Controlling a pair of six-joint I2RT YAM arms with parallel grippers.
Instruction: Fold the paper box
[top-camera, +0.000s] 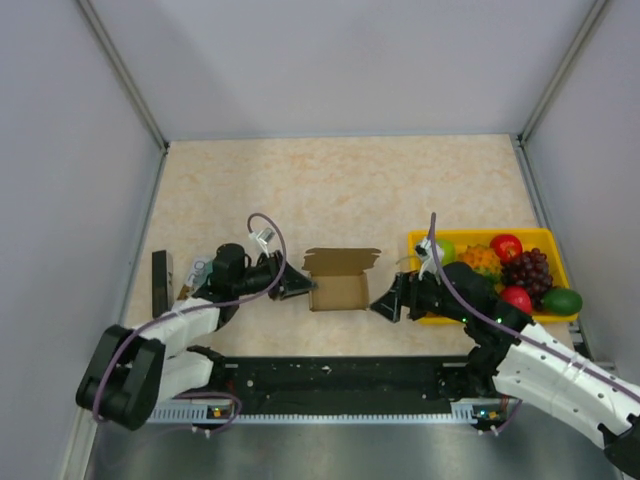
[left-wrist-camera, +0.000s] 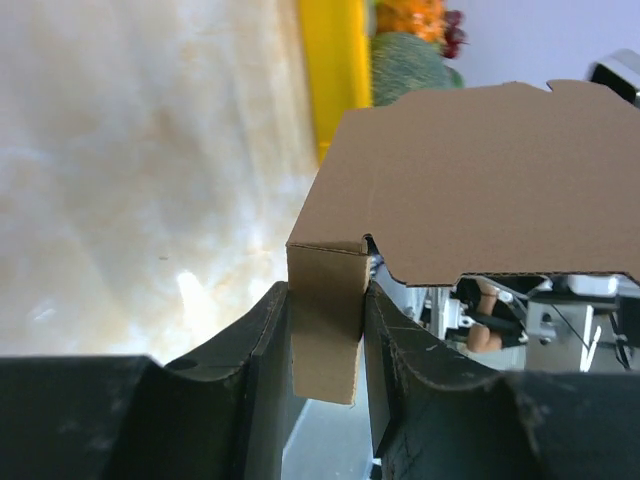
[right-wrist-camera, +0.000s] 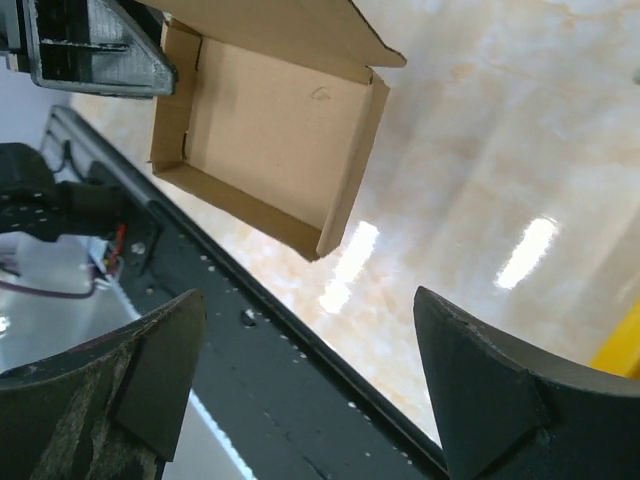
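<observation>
I have the plain brown cardboard paper box on the marbled beige desk, just left of the yellow plastic fruit tray. My left jaws are clamped on the box wall farthest from that tray. My right jaws stand wide apart between box and tray, touching nothing. I judge the fold well along, with the base and side walls up. The lid flap stands open and needs closing and tucking.

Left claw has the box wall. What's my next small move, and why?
Probably move the open right claw to the lid of the paper box and tip it shut: the left claw pins the left wall, and the lid stands open.
</observation>
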